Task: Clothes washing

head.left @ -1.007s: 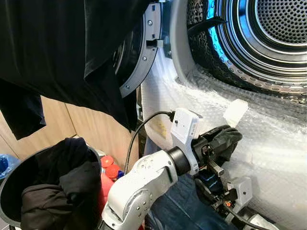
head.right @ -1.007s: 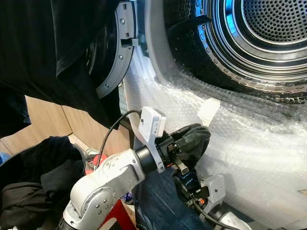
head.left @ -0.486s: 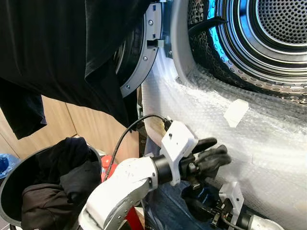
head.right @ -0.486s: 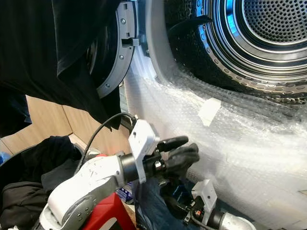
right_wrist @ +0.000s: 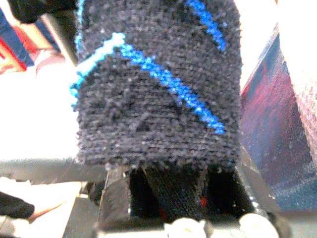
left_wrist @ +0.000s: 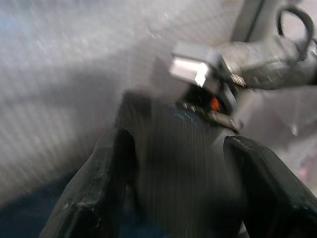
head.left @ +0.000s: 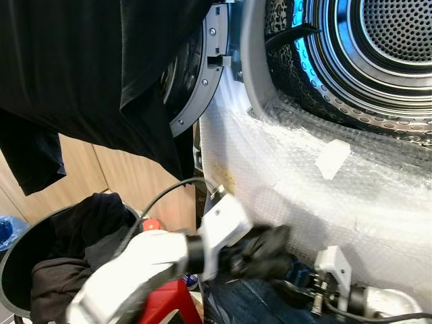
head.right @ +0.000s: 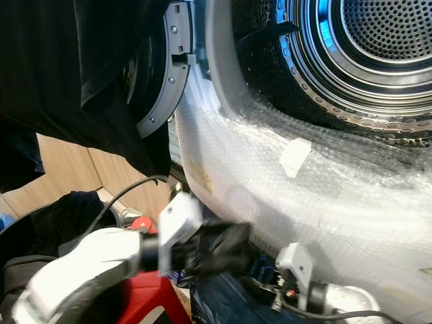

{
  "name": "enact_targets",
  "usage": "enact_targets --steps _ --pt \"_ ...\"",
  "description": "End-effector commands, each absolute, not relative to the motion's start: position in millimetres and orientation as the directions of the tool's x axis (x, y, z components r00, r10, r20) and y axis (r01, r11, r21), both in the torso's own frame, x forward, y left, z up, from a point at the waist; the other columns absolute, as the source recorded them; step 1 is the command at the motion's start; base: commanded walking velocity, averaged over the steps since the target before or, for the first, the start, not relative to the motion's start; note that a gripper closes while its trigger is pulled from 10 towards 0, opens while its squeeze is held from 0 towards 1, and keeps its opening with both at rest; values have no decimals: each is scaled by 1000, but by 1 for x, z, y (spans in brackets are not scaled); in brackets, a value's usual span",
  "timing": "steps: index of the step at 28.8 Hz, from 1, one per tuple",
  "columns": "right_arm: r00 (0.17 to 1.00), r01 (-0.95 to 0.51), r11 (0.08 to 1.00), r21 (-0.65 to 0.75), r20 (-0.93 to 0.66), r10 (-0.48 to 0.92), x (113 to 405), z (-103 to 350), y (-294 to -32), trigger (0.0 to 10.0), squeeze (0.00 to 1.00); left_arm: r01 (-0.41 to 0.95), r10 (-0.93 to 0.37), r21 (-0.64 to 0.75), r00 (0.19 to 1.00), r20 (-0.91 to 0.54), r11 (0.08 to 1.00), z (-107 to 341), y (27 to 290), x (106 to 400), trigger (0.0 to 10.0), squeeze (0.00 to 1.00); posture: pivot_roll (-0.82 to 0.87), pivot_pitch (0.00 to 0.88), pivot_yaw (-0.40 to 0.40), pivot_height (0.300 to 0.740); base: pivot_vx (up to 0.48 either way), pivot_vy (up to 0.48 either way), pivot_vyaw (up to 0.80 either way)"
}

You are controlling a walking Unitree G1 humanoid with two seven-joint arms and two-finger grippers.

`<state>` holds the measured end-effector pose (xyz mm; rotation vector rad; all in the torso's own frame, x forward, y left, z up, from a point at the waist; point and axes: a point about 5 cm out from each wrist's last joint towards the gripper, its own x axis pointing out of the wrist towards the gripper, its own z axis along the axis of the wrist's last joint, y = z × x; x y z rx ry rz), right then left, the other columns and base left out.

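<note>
Right wrist view: right gripper [right_wrist: 163, 198] clamped on a soft, dark knit sock [right_wrist: 158, 84], easiest pinched mid-fold; left gripper [left_wrist: 173, 198] spread open.

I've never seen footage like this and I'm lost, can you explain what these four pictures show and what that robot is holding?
A humanoid robot is doing laundry. The two wide pictures come from cameras on its head, looking down at a washing machine drum with its door open and its front wrapped in bubble wrap. A bin of dark clothes stands at the left. The other two come from wrist cameras. The left gripper is blurred by motion, its jaws apart. The right gripper grips a dark knit garment with blue stripes.
</note>
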<state>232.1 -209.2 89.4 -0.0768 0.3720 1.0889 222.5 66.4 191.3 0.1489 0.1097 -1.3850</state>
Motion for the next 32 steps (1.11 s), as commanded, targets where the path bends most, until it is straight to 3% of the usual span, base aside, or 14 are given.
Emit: enact_targets --steps 1,7,9,11,12,13,16,17,18,19,20,21,22,32 --pt "371 -902 420 98 -320 872 234 100 -206 0 0 990 -982 64 137 -130 129 206 70 218 10000 1000 -5 0 -25 740 0 0 0" --pt "279 -944 319 85 -313 908 233 125 -207 0 0 995 -987 25 96 -130 93 208 79 209 10000 1000 -8 0 -25 740 0 0 0" --pt "258 -952 297 79 -319 912 233 128 -207 0 0 995 -985 29 98 -141 95 207 81 207 10000 1000 -8 0 -26 740 0 0 0" --pt "179 -973 216 81 -327 928 227 138 -204 0 0 993 -979 33 120 -166 116 204 88 204 10000 1000 -3 0 -31 740 0 0 0" --pt "173 -975 209 78 -329 928 226 139 -204 0 0 992 -978 42 127 -168 122 204 89 204 10000 1000 -3 0 -31 740 0 0 0" --pt "157 -978 193 77 -330 931 225 142 -203 0 0 988 -975 65 148 -166 139 204 91 205 10000 929 -3 0 -31 740 0 0 0" --pt "150 -979 187 81 -331 932 224 143 -203 0 0 987 -974 71 153 -165 143 204 91 204 10000 929 -3 0 -31 740 0 0 0" --pt "119 -986 151 73 -327 937 222 153 -204 0 0 984 -967 64 174 -188 165 201 96 205 10000 0 2 0 -34 740 0 0 0" --pt "93 -991 120 65 -325 941 219 161 -205 0 0 981 -960 62 192 -205 183 198 99 205 10000 0 2 0 -35 740 0 0 0" --pt "55 -996 76 53 -328 943 216 172 -204 2392 0 975 -951 68 222 -214 212 195 103 206 10000 0 2 0 -38 740 0 0 0" --pt "55 -996 76 53 -328 943 216 172 -204 2392 0 975 -951 68 222 -214 212 195 103 206 10000 0 2 0 -38 740 0 0 0" --pt "53 -997 69 37 -326 944 217 176 -204 9137 0 973 -949 63 229 -216 220 194 103 207 10000 0 2 0 -38 740 0 0 0" --pt "27 -999 35 20 -307 951 217 190 -202 10000 0 971 -947 64 240 -212 231 194 103 207 10000 0 2 0 -43 740 0 0 0" --pt "-88 -992 -109 -65 -264 960 215 243 -191 10000 0 960 -938 34 280 -205 279 183 96 205 10000 0 4 0 -56 740 0 0 0"
